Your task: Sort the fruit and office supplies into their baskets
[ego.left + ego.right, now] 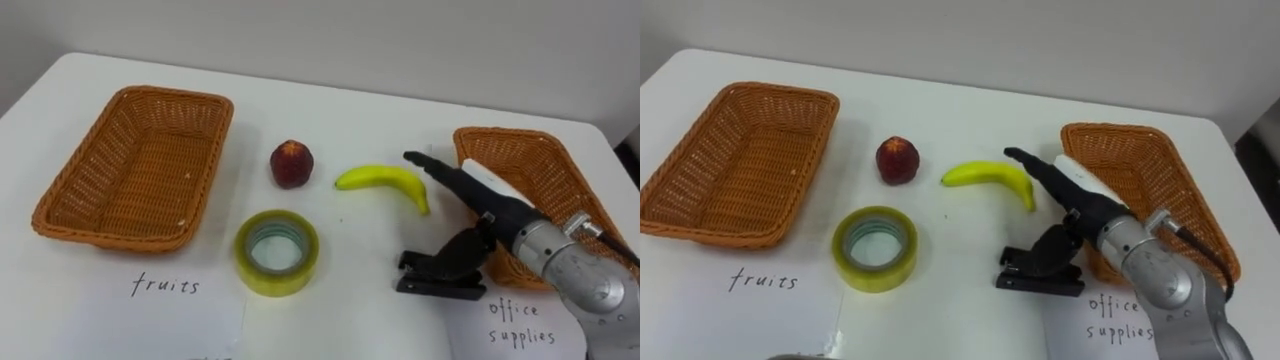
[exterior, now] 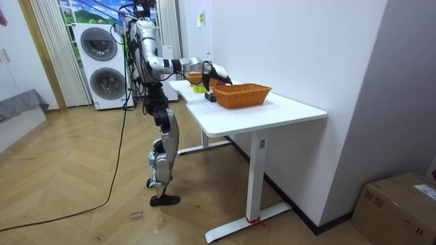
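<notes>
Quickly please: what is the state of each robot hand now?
Right robot hand: open, holding nothing.
Left robot hand: cannot be told.

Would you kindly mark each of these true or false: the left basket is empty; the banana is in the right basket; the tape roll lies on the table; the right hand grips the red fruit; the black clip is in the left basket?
1. The left basket is empty. True.
2. The banana is in the right basket. False: it lies on the table, between the red fruit and that basket.
3. The tape roll lies on the table. True.
4. The right hand grips the red fruit. False: its fingers reach straight out by the banana's right end.
5. The black clip is in the left basket. False: it lies on the table beside the right basket.
</notes>
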You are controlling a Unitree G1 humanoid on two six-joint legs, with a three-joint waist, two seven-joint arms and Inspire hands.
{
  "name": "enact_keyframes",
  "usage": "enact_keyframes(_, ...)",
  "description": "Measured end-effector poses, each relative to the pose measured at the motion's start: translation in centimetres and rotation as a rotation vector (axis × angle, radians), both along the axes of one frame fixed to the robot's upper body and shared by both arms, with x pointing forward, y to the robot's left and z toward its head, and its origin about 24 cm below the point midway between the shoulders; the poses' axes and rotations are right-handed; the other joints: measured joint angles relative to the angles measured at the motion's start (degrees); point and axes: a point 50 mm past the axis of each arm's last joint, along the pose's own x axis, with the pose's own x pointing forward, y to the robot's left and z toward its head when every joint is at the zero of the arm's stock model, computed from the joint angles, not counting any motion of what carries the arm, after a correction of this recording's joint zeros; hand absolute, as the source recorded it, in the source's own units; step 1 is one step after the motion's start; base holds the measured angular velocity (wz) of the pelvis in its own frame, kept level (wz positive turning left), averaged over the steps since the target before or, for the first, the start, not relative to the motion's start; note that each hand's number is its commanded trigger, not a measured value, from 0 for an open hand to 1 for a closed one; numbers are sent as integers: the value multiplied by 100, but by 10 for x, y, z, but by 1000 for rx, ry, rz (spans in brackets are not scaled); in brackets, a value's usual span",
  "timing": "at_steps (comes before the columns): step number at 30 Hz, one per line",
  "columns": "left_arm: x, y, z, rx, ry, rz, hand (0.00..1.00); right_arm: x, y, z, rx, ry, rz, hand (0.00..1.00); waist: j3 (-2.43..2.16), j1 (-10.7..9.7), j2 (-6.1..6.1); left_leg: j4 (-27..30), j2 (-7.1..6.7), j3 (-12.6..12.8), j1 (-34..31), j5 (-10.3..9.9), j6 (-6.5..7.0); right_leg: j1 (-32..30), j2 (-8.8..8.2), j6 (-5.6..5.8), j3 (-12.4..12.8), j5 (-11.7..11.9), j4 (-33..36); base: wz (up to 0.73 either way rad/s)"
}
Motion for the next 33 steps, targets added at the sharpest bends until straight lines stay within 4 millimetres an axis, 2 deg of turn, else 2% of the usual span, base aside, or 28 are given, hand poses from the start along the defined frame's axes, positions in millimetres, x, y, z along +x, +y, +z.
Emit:
enact_keyframes(8,7,4,2,5,-13,-9,0,-1,0,-3,-9,45,30,0,0,139,-15,19,1,0,9,0,0,7,3,0,5,0,6,0)
enact_keyframes(16,6,3,2,4,-8,-19,0,-6,-5,-16,-3,121,23,0,-4,154,-6,49,2,-12,16,0,0,42,2,-1,-8,1,9,1)
enact_keyframes(23,6,2,1,5,-6,-20,0,-16,-4,-27,7,204,53,0,-39,156,54,50,1,-10,17,0,0,3,2,-1,4,1,12,0)
enact_keyframes(27,6,3,1,5,-7,-20,0,-17,-4,-28,8,217,61,0,-61,155,90,50,2,-11,24,0,1,10,3,-1,2,1,15,0)
enact_keyframes(33,7,-1,0,18,-7,-52,0,-17,-3,-27,29,219,65,0,-55,151,79,44,1,-12,40,0,1,56,0,-1,3,2,24,0)
